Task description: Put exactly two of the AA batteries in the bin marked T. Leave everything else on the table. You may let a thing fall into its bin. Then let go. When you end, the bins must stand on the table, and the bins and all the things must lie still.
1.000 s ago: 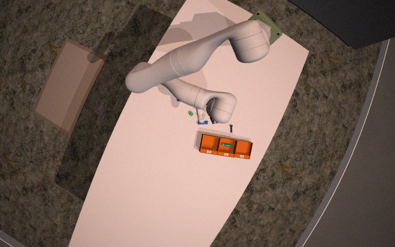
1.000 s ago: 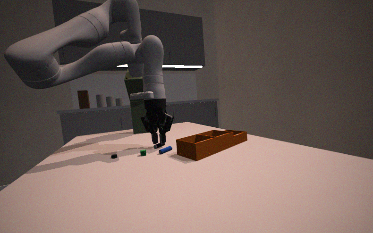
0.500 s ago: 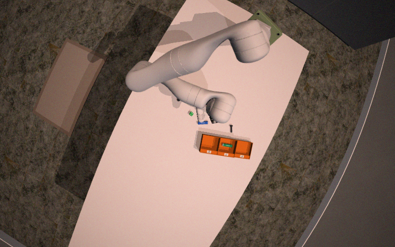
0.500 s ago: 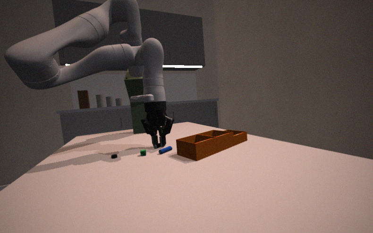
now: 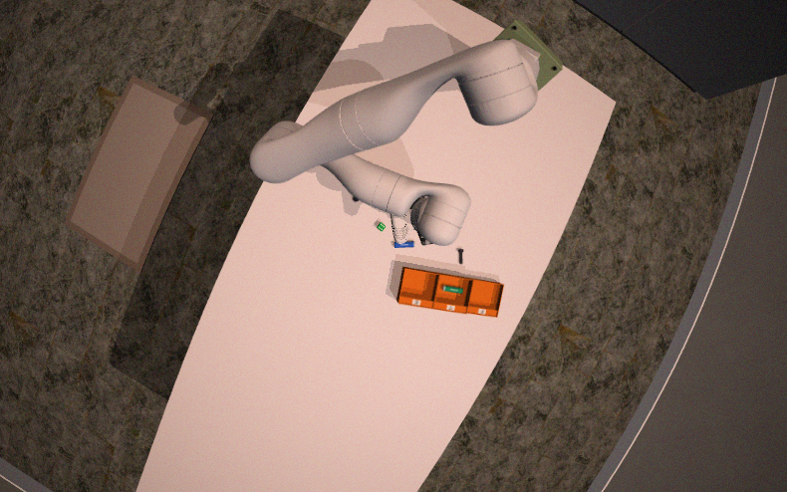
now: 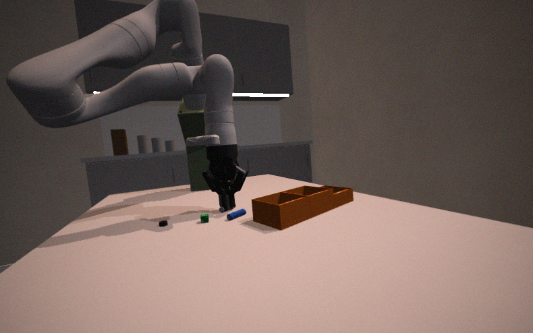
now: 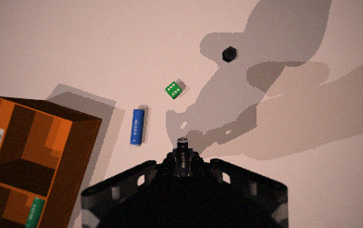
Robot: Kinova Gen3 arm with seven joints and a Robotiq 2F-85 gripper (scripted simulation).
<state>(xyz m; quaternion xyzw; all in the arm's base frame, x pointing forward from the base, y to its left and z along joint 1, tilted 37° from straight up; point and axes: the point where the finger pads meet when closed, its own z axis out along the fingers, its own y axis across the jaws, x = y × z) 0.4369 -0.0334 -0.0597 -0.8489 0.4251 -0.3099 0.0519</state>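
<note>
My gripper (image 6: pixel 227 205) (image 7: pixel 182 155) is down at the table top and shut on a dark AA battery (image 7: pixel 182 153), whose tip sticks out ahead of the fingers. A blue AA battery (image 5: pixel 403 244) (image 6: pixel 236 214) (image 7: pixel 137 126) lies flat just beside it, between the gripper and the orange three-compartment bin (image 5: pixel 432 303) (image 6: pixel 270 214) (image 7: pixel 79 153). A green AA battery (image 5: pixel 452 289) (image 7: pixel 34 212) lies in the bin's middle compartment. The bin labels are too small to read. In the top view the arm's wrist hides the fingers.
A green die (image 5: pixel 381 226) (image 6: pixel 204 218) (image 7: pixel 173 90) lies a little beyond the blue battery. A black nut (image 6: pixel 162 222) (image 7: pixel 229 54) lies farther off, in the arm's shadow. A black screw (image 5: pixel 460 254) lies behind the bin.
</note>
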